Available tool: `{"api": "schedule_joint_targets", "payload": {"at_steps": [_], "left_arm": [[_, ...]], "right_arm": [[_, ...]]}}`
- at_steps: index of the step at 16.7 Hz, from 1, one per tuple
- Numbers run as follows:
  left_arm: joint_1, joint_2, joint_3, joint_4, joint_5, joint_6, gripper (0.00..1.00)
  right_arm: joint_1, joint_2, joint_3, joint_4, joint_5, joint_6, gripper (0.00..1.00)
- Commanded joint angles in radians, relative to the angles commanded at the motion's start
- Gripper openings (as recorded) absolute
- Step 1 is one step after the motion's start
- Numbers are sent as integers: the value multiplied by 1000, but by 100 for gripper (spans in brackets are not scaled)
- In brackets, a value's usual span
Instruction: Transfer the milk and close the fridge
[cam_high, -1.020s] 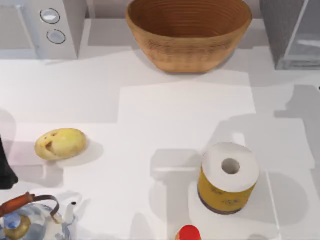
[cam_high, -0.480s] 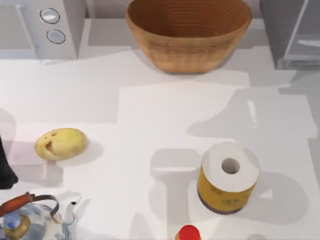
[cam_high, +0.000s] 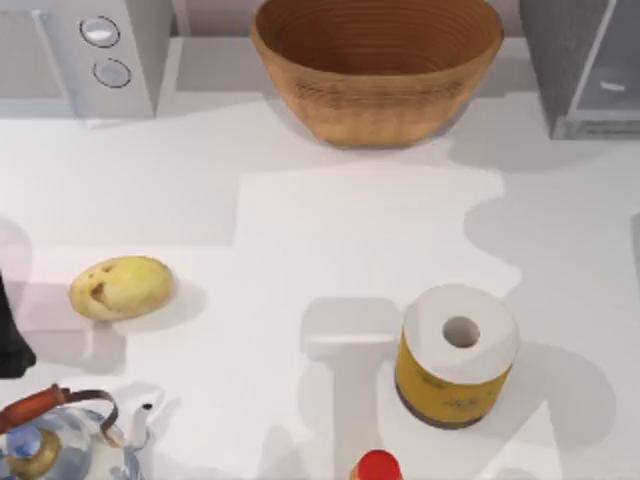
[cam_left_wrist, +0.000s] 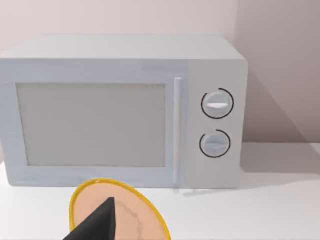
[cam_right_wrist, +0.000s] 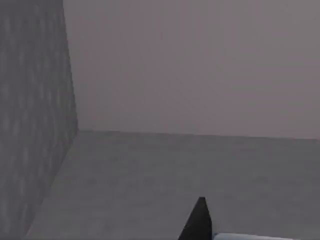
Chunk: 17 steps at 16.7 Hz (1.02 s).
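Boxy dark-grey fridge at table's two o'clock, glassy door ajar, woven round basket at twelve, smooth paper roll at five, lumpy potato at nine, left arm parked at left edge

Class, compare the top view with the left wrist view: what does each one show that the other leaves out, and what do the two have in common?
Top view, not left wrist view: a wicker basket, a potato, a paper roll, a kettle, a red cap, the fridge at the back right corner, and my left arm at the left edge.
Left wrist view, not top view: a pink round thing with a yellow rim.
Both: the light-grey microwave with two round dials.
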<state>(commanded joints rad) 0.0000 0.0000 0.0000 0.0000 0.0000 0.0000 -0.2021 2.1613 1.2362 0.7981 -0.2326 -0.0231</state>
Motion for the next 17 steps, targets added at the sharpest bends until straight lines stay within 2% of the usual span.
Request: {"api": "schedule_joint_targets", "payload": {"at_steps": [3, 13, 17], "left_arm": [[0, 0, 0, 0, 0, 0, 100], [0, 0, 0, 0, 0, 0, 100], [0, 0, 0, 0, 0, 0, 100]], "right_arm": [[-28, 64, 66, -52, -46, -7, 0], [-29, 66, 68, -55, -48, -7, 0], [-29, 66, 68, -55, -48, -7, 30]]}}
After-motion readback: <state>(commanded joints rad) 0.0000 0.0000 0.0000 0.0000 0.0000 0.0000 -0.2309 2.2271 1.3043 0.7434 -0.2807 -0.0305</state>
